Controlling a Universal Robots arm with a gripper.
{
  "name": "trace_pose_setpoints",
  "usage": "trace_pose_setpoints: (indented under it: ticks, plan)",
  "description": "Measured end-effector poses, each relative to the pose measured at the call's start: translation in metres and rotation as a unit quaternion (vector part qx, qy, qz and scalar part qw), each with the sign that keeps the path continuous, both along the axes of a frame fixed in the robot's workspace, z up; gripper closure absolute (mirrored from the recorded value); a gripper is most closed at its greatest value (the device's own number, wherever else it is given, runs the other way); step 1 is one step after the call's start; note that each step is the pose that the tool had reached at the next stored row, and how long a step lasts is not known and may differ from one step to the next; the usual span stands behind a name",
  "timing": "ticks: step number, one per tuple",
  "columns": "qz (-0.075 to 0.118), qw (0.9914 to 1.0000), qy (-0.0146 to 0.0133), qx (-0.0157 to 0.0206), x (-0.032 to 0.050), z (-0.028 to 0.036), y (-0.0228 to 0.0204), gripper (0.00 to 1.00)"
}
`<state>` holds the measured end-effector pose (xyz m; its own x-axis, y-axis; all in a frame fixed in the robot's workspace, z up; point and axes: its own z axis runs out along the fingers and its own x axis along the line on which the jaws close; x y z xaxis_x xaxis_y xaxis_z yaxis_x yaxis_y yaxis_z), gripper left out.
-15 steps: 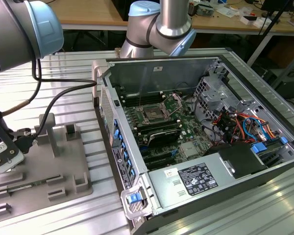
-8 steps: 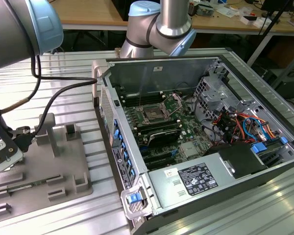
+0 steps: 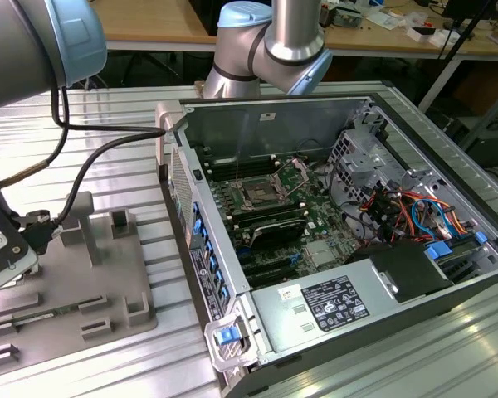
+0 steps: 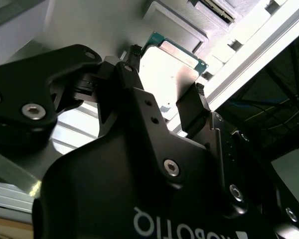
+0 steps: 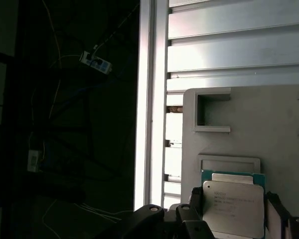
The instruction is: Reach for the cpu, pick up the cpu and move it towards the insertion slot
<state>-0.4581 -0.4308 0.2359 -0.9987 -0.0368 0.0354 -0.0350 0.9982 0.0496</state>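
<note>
1. A robotics lab or workshop: a robot arm (image 3: pixel 275 37) stands over a slotted aluminium table (image 3: pixel 116 116).
2. An opened computer case (image 3: pixel 266 124) bares its motherboard (image 3: pixel 319 220).
3. Cluttered wooden workbenches (image 3: pixel 149 21) stand behind.

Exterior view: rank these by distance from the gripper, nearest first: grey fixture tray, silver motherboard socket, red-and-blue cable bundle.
1. Grey moulded fixture tray, the exterior view's left, right at the gripper.
2. Shiny silver square insertion slot, middle of the view.
3. Red and blue cable bundle, the exterior view's right.
</note>
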Motion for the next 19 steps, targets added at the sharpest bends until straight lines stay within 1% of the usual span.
trace_pose_setpoints:
  ticks: [4, 8, 12, 15, 19]
  plan:
    - [0.000, 1.00000, 0.0000, 0.0000, 0.0005, 0.0023, 0.0000, 0.45]
    - [-0.001, 1.00000, 0.0000, 0.0000, 0.0018, 0.0068, 0.0000, 0.45]
    - [-0.001, 1.00000, 0.0000, 0.0000, 0.0023, 0.0084, 0.0000, 0.45]
    - [-0.001, 1.00000, 0.0001, 0.0000, 0.0028, 0.0109, 0.0000, 0.45]
    - [-0.002, 1.00000, 0.0000, 0.0000, 0.0034, 0.0160, 0.0000, 0.45]
